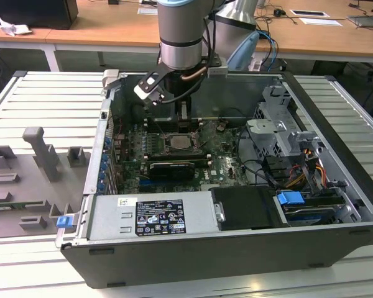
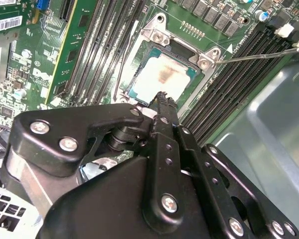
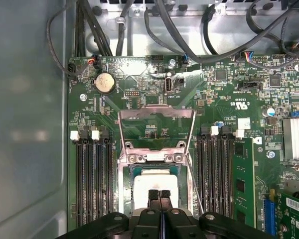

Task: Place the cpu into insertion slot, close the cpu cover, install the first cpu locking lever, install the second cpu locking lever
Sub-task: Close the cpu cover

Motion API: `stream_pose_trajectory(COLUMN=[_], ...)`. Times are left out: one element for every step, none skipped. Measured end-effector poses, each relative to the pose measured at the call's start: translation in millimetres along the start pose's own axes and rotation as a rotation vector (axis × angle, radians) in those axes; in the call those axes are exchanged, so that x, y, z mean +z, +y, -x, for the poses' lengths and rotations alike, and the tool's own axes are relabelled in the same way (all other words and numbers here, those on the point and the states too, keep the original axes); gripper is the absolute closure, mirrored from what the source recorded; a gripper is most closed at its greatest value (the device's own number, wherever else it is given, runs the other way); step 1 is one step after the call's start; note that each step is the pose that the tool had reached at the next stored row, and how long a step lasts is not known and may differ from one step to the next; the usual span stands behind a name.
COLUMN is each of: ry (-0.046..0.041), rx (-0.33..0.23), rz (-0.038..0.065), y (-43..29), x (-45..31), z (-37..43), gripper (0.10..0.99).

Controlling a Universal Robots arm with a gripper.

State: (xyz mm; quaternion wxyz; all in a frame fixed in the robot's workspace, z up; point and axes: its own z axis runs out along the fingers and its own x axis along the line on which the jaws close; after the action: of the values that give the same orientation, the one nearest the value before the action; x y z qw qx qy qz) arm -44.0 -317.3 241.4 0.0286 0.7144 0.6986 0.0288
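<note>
- I had the arm's black two-fingered gripper [image 1: 181, 121] down inside the open black computer case [image 1: 193, 264], just above the centre of the exterior view.
- In the first wrist view its fingertips [image 3: 153, 194] were pressed together with only a thin seam between them, and they gripped nothing that I could see.
- The small square pale-metal cpu [image 3: 157, 180] lay flat in the dark, silver-rimmed insertion slot [image 3: 123, 191] on the green circuit board [image 3: 224, 99], between two banks of long black memory slots [image 3: 92, 179].
- The tips sat right over the chip's near edge; I could not tell whether they touched it.
- The thin silvery hinged cpu cover [image 3: 157, 112] was swung open on the far side of the socket from the gripper, with board showing through its square cut-out.
- One thin wire locking lever [image 2: 259, 55] stuck out free beside the socket, not hooked down.
- I judged the placing step done or at its final press, with the cover and levers not yet dealt with.
- The next move, as I read it, called for lifting the tips straight off without sliding the chip. It also called for reaching the cover's free edge while the loose lever was out of its path.
</note>
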Motion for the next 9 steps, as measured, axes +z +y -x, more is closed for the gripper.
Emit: stream_pose_trajectory(ry=[0.0, -0.0001, -0.0001, -0.0001, -0.0002, -0.0003, -0.0003, -0.0003, -0.0003], rx=[0.0, 0.001, 0.002, 0.002, 0.002, 0.003, 0.003, 0.004, 0.004], rz=[0.0, 0.0, 0.0, 0.0, 0.0, 0.0, 0.0, 0.0, 0.0], y=[0.0, 0.0, 0.1, 0.1, 0.1, 0.2, 0.2, 0.2, 0.2], x=[-0.1, -0.7, -1.0, -1.2, -1.5, -2.0, -2.2, -2.4, -2.7], z=[0.0, 0.0, 0.0, 0.0, 0.0, 0.0, 0.0, 0.0, 0.0], gripper=[0.98, 0.98, 0.98, 0.98, 0.98, 0.98, 0.98, 0.98, 0.98])
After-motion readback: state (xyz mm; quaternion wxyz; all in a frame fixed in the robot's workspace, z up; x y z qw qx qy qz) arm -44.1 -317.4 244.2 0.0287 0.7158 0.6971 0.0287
